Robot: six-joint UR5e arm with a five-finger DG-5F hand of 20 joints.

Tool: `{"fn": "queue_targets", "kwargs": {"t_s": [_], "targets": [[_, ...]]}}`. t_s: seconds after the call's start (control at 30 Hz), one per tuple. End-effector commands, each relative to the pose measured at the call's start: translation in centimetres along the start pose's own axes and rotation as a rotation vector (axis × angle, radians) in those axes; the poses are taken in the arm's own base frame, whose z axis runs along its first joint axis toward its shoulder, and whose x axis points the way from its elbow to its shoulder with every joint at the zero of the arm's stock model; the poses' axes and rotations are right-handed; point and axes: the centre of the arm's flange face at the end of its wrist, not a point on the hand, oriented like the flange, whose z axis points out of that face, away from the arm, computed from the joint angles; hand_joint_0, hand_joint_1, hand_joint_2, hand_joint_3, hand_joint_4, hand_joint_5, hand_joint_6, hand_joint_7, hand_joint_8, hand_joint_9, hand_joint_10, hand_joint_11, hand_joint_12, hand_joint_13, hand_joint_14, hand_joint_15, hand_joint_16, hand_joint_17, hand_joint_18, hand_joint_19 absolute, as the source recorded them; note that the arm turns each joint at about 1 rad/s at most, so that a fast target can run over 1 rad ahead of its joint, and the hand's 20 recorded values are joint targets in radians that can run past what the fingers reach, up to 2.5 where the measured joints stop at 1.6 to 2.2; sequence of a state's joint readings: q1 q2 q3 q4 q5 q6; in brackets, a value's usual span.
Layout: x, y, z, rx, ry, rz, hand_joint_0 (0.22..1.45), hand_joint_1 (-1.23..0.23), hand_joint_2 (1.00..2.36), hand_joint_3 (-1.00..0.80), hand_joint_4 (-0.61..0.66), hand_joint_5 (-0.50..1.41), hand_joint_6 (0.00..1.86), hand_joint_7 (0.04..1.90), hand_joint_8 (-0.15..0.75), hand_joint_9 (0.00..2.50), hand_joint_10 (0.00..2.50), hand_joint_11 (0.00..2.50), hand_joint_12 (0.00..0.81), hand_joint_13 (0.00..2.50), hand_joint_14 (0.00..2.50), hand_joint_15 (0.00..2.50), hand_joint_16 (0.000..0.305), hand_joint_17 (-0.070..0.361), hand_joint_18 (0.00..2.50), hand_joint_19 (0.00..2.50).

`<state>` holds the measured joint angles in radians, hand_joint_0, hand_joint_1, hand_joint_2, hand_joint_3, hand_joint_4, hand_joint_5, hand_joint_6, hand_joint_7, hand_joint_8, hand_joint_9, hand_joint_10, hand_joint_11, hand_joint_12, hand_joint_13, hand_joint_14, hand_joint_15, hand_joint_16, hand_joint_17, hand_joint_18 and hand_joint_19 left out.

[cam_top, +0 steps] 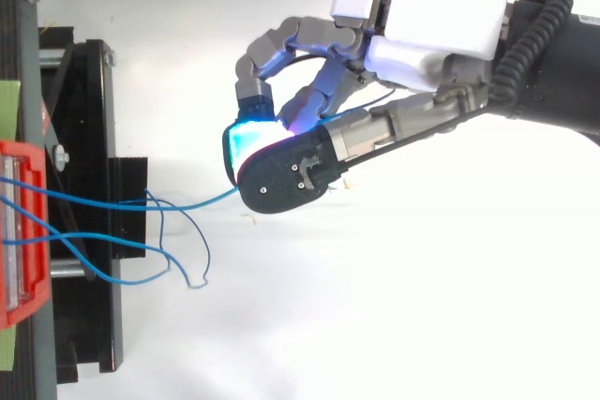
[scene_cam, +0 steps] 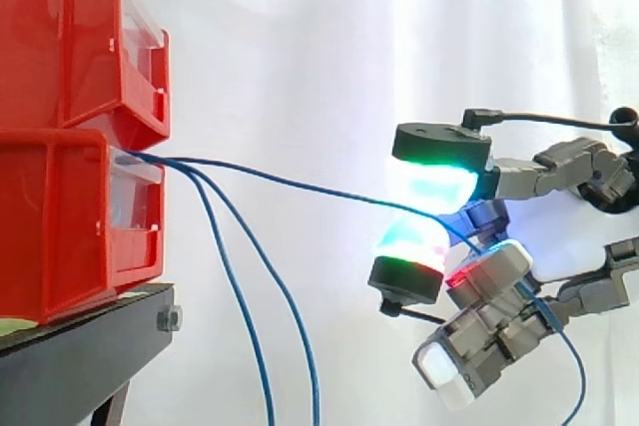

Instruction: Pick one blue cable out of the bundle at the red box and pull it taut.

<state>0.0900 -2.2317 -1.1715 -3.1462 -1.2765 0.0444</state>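
Note:
Two red bins are stacked at the left on a black stand. Several thin blue cables come out of the lower bin's front. One blue cable runs nearly straight from the bin to my hand, which is to the right of the bins. Two glowing fingertips pinch this cable between them, so the hand is shut on it. Past the pinch the cable trails down behind the hand. Two other blue cables hang slack below the bin.
A white curtain fills the background. In the top view the slack cables form loops just right of the black stand. The space between the bins and the hand holds nothing but the cables.

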Motion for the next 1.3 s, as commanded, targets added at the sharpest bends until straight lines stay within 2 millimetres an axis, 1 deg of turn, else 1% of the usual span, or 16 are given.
{"fn": "queue_targets", "kwargs": {"t_s": [0.0,0.43,0.63,0.77,0.9,1.0,1.03,1.1,1.2,1.27], "targets": [[0.04,-0.04,0.0,0.001,0.0,0.0,0.55,-0.66,1.0,-0.5,0.14,-0.16,0.94,1.06,0.33,1.19,0.01,1.49,0.379,0.72,0.02,0.49,0.053,0.118,0.56,0.41],[0.05,0.05,0.03,-0.002,0.0,0.001,0.52,-0.67,1.0,-0.5,0.15,-0.15,0.94,1.04,0.341,1.19,0.01,1.48,0.385,0.71,0.02,0.48,0.054,0.122,0.56,0.4],[0.03,0.06,-0.04,-0.001,0.0,0.0,0.48,-0.64,1.0,-0.5,0.15,-0.15,0.94,1.04,0.362,1.2,0.01,1.46,0.397,0.72,0.02,0.49,0.057,0.129,0.58,0.4],[0.04,-0.04,0.0,0.001,0.0,0.001,0.48,-0.64,1.0,-0.5,0.16,-0.15,0.94,1.03,0.358,1.2,0.0,1.47,0.399,0.72,0.02,0.49,0.057,0.129,0.59,0.39],[0.06,0.03,0.01,-0.001,0.002,0.002,0.5,-0.64,1.0,-0.5,0.15,-0.15,0.94,1.05,0.35,1.2,0.01,1.47,0.389,0.72,0.02,0.49,0.056,0.125,0.58,0.4],[0.04,0.04,0.01,-0.001,0.0,0.002,0.56,-0.64,1.0,-0.5,0.15,-0.15,0.93,1.07,0.324,1.19,0.01,1.45,0.374,0.71,0.02,0.48,0.052,0.117,0.55,0.41],[0.04,0.04,0.01,-0.001,0.0,0.002,0.6,-0.63,1.0,-0.5,0.14,-0.15,0.93,1.09,0.319,1.19,0.01,1.46,0.368,0.71,0.02,0.49,0.051,0.115,0.54,0.42],[0.04,0.04,0.01,-0.001,0.0,0.002,0.62,-0.64,1.0,-0.47,0.14,-0.15,0.93,1.1,0.319,1.19,0.01,1.45,0.367,0.71,0.02,0.49,0.051,0.114,0.55,0.42],[0.03,0.06,-0.04,-0.001,0.0,0.002,0.62,-0.64,1.0,-0.48,0.14,-0.15,0.93,1.08,0.318,1.19,0.01,1.47,0.368,0.71,0.02,0.49,0.051,0.114,0.55,0.42],[0.03,0.06,-0.04,-0.001,0.0,0.002,0.56,-0.64,1.0,-0.5,0.14,-0.15,0.93,1.08,0.334,1.19,0.01,1.47,0.372,0.72,0.02,0.49,0.052,0.116,0.55,0.42]]}}
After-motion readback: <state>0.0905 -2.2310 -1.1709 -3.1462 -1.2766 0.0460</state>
